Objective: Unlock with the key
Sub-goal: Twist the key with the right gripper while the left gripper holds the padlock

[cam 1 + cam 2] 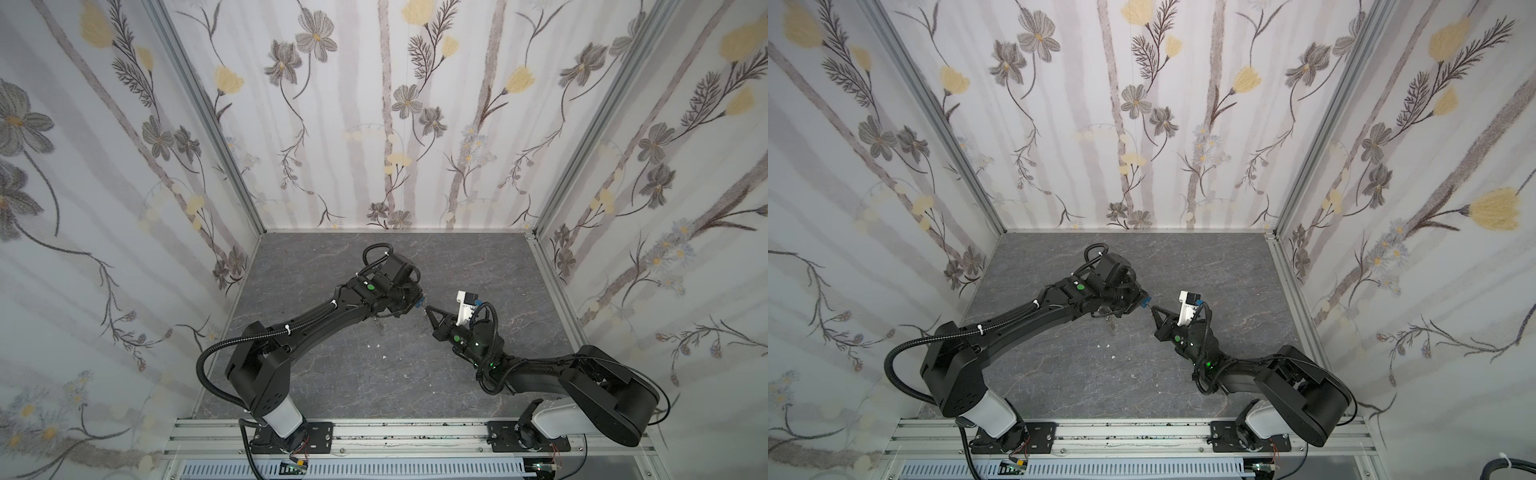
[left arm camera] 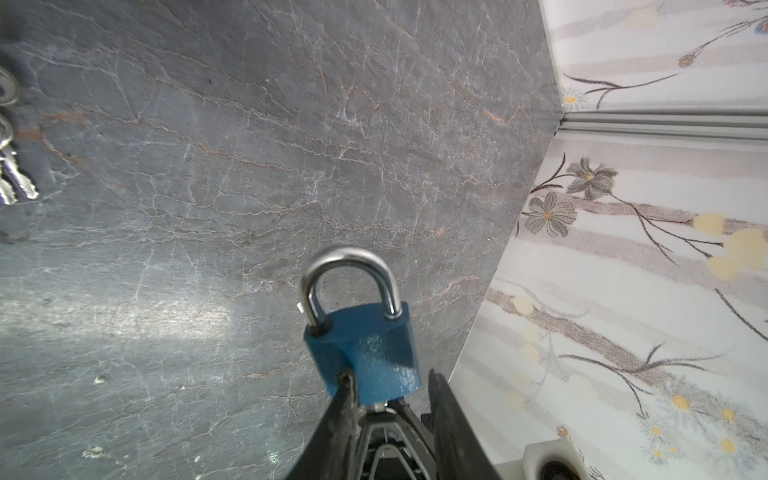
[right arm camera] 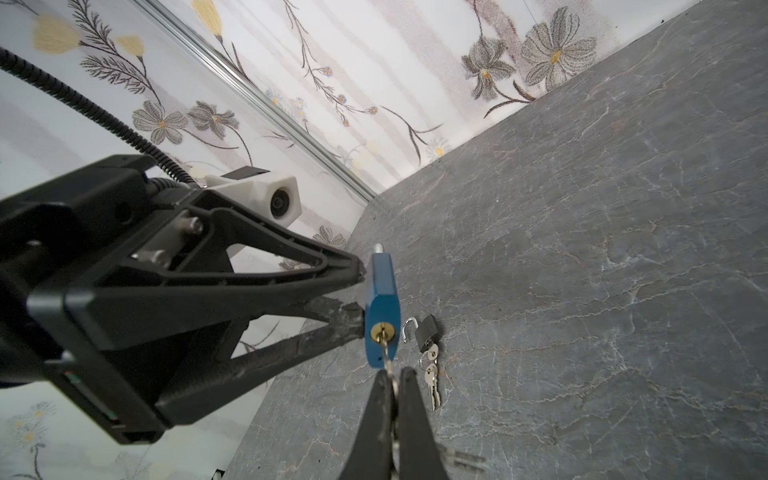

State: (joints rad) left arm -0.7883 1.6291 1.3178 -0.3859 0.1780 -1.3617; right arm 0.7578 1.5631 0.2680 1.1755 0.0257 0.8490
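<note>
Right wrist view, item one: black padlock (image 3: 427, 332), small, matte, its steel shackle (image 3: 409, 328) swung open, lying on the veined grey stone-look table (image 3: 582, 249) beside ringed silver keys (image 3: 432, 376). Item two: my left gripper (image 3: 360, 299), narrow, clamped on the blue padlock (image 2: 370, 353), which has pebbled paint and a seated chrome U-shackle (image 2: 351, 259) and is held above mid-table. Item three: silver key (image 3: 387, 353) in the brass keyhole (image 3: 380, 331), pinched by my fully closed right gripper (image 3: 392, 380).

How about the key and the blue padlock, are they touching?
Touching. The right wrist view shows the key seated in the keyhole of the blue padlock.
</note>
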